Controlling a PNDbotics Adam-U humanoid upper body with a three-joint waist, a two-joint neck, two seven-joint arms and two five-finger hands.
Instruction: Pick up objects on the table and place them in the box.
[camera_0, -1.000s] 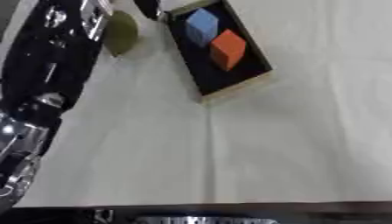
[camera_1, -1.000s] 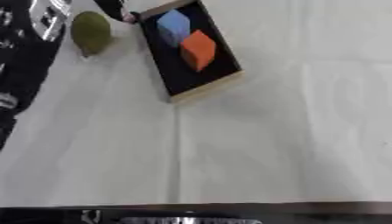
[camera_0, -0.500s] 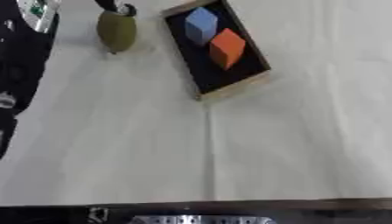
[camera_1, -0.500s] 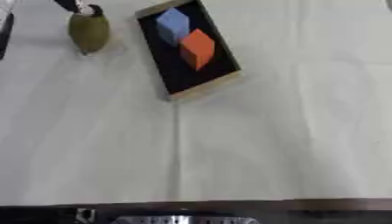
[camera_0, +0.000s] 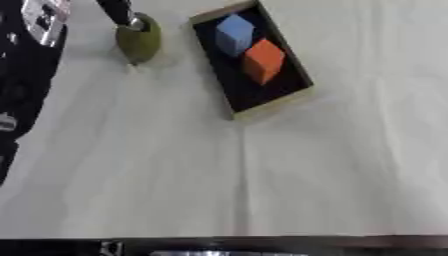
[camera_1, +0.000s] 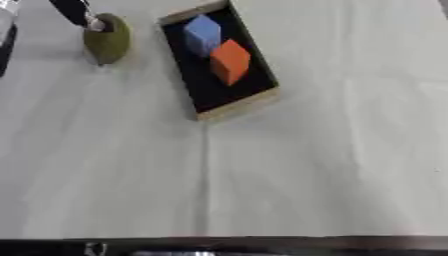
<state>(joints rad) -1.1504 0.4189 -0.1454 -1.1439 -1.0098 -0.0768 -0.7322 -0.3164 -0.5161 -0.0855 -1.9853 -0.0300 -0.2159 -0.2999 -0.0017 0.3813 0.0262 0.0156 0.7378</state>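
On the white table (camera_0: 262, 175), the left hand's finger (camera_0: 118, 11) is at the olive object (camera_0: 140, 42); its grip unclear.

Box (camera_0: 273, 102): pale wood rim, black inside. Blue block (camera_0: 234, 34) and orange block (camera_0: 263, 60) sat in it. Olive-green rounded object (camera_0: 139, 42) was plain, no pattern. Table (camera_0: 262, 180) was off-white, unpatterned. Left hand (camera_0: 121, 12) finger was black with a silver tip.
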